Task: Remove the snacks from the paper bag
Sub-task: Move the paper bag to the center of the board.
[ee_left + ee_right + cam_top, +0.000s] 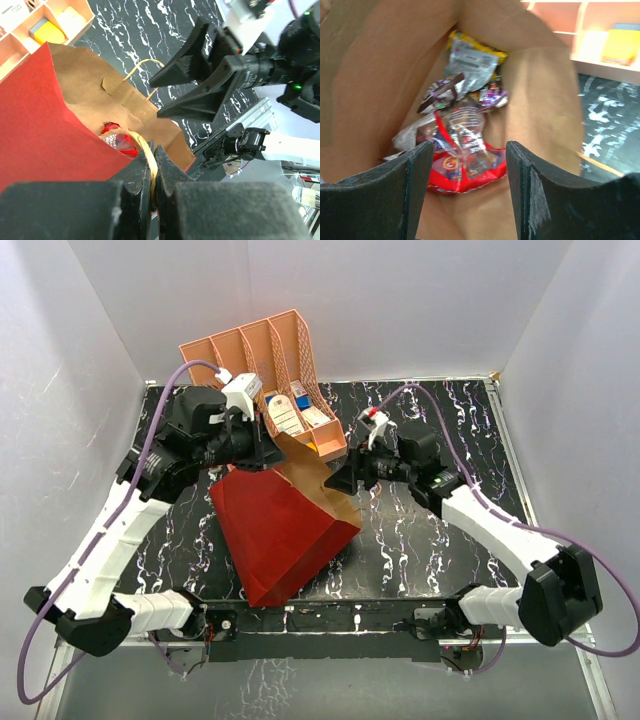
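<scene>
The paper bag (280, 530), red outside and brown kraft inside, leans in the middle of the table with its mouth toward the right arm. My left gripper (262, 450) (154, 150) is shut on the bag's tan cord handle (148, 156) and holds the near rim up. My right gripper (340, 480) (155, 99) (469, 146) stands open at the bag's mouth, holding nothing. Just past its fingertips inside the bag lie the snacks: a shiny red bag (465, 172) (117, 140), then a silvery wrapper (470, 62), a purple pack (492, 95) and a dark brown pack (442, 92).
The salmon-pink organizer (270, 350) (60, 25) stands right behind the bag, with small boxes and cards in its slots. The bag's second cord handle (137, 67) sticks out past the kraft wall's rim. White walls ring the black marbled table (430, 540).
</scene>
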Robot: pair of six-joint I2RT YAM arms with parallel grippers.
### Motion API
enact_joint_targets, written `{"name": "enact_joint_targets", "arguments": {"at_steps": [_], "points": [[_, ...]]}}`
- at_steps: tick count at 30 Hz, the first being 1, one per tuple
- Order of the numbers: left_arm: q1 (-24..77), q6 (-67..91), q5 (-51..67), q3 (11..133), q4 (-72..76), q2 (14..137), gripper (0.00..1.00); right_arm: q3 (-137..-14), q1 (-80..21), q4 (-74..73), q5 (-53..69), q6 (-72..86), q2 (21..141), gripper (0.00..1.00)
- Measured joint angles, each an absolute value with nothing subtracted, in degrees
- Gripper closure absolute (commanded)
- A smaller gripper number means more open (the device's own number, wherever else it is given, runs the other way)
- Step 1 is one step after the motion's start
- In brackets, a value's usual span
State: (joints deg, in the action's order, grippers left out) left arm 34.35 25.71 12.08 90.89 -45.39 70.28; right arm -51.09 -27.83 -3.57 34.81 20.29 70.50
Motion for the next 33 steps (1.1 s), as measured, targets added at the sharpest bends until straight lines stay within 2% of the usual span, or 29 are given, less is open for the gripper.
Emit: {"name": "enact_joint_targets", "arguments": {"at_steps": [6,13,22,27,33], "points": [[34.3,26.0,13.4,90.9,-44.6,69.3,1.0,-54.2,-36.3,-7.4,38.9,17.8,75.0,0.4],[34.3,26.8,17.6,94.0,-42.0,76.4,1.0,-51.1,-44.6,-6.6,38.6,20.7,72.8,0.42],[35.6,29.2,31.0,98.8,-40.8,88.6,1.0,-41.2,-55.5,5.1,25.9,32.3,64.6,0.41],[35.7,29.7,35.0,98.7,-40.1,88.4,1.0,-40.9,-60.2,10.7,19.9,35.7,66.2,0.4],[35.1,28.5,33.1,94.2,-39.5,81.3,1.0,-42.0,-63.7,16.2,17.5,37.9,73.6,0.4]]}}
